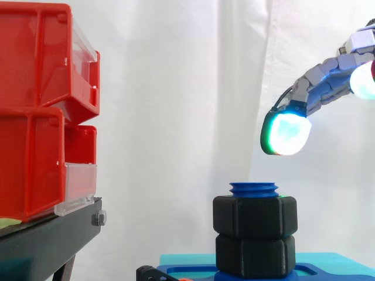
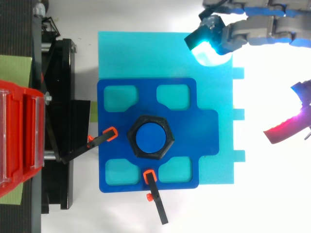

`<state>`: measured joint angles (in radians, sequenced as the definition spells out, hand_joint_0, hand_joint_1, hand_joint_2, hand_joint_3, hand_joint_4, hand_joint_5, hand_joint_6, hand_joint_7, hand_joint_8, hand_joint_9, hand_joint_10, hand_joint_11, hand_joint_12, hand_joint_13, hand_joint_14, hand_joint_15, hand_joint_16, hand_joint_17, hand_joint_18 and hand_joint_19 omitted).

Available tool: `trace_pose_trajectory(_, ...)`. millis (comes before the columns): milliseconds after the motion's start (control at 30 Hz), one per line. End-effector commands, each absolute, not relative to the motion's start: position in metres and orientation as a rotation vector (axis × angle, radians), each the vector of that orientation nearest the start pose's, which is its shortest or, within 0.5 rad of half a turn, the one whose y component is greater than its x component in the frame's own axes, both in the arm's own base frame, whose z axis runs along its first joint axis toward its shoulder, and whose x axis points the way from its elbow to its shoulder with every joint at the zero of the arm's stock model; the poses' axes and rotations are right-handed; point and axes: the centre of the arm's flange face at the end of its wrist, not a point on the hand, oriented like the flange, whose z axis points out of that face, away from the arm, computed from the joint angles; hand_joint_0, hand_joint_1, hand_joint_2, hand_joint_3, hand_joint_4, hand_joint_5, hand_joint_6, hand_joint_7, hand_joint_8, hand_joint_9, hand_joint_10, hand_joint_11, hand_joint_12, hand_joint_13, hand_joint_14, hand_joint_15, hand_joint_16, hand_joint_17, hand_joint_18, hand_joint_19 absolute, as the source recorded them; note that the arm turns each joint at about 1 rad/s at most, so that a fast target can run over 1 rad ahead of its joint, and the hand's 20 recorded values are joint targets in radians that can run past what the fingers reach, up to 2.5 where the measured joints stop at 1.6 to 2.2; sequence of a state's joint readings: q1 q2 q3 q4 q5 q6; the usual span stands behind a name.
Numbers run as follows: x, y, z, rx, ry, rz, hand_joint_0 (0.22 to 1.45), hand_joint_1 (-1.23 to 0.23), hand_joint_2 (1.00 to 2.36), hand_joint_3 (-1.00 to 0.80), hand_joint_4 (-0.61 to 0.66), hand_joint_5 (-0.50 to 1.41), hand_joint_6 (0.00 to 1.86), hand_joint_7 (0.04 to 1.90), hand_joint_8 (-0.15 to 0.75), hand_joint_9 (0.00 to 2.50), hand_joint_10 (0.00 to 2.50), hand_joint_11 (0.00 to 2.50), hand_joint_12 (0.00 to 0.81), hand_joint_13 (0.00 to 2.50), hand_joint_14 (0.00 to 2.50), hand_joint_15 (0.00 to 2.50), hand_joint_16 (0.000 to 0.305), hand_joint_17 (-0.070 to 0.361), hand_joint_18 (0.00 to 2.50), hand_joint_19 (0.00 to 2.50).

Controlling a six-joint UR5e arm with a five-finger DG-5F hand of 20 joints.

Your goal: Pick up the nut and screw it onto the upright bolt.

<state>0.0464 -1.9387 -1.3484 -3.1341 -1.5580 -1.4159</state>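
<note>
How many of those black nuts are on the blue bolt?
2. The upper nut sits just below the blue bolt's top; the lower nut lies directly under it, on the blue base. From above they overlap.

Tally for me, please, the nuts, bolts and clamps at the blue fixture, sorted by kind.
Black hex nuts: 2
Blue bolt: 1
Orange-tipped clamps: 2
Total: 5

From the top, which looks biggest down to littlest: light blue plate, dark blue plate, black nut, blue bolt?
Biggest first:
light blue plate
dark blue plate
black nut
blue bolt, littlest, poking up inside the nut
</note>
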Motion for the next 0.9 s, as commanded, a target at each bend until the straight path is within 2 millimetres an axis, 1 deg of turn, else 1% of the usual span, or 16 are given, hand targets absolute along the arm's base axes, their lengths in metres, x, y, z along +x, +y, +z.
trace_pose_trajectory(0,0.633,-0.106,0.391,0.137,1.694,0.162,0.51,-0.24,1.0,-0.5,0.04,-0.23,0.5,0.62,0.176,0.22,0.0,0.0,0.322,0.2,0.0,0.0,0.039,0.089,0.0,0.0)
trace_pose_trajectory(167,0.635,-0.104,0.392,0.161,1.679,0.187,0.5,-0.22,1.0,-0.5,0.05,-0.24,0.5,0.65,0.185,0.2,0.0,0.0,0.331,0.19,0.0,0.0,0.041,0.091,0.0,0.0)
trace_pose_trajectory(333,0.635,-0.103,0.392,0.246,1.675,0.263,0.49,-0.21,1.0,-0.5,0.06,-0.24,0.5,0.69,0.188,0.19,0.0,0.0,0.337,0.17,0.0,0.0,0.042,0.094,0.0,0.0)
trace_pose_trajectory(400,0.634,-0.104,0.391,0.344,1.665,0.34,0.49,-0.21,1.0,-0.5,0.06,-0.24,0.5,0.68,0.189,0.18,0.0,0.0,0.339,0.17,0.0,0.0,0.042,0.094,0.0,0.0)
trace_pose_trajectory(533,0.634,-0.106,0.391,0.466,1.643,0.418,0.49,-0.2,1.0,-0.5,0.06,-0.24,0.5,0.68,0.189,0.17,0.0,0.0,0.342,0.16,0.0,0.0,0.043,0.096,0.0,0.0)
trace_pose_trajectory(700,0.63,-0.112,0.389,0.687,1.609,0.518,0.49,-0.18,1.0,-0.5,0.05,-0.25,0.5,0.7,0.187,0.13,0.0,0.0,0.347,0.12,0.0,0.0,0.045,0.1,0.0,0.0)
trace_pose_trajectory(767,0.628,-0.113,0.387,0.756,1.607,0.544,0.49,-0.18,1.0,-0.5,0.05,-0.25,0.5,0.69,0.183,0.12,0.0,0.0,0.347,0.11,0.0,0.0,0.045,0.102,0.0,0.0)
trace_pose_trajectory(867,0.626,-0.113,0.386,0.808,1.6,0.567,0.49,-0.18,1.0,-0.5,0.04,-0.25,0.5,0.67,0.181,0.12,0.0,0.0,0.347,0.11,0.0,0.0,0.046,0.103,0.0,0.0)
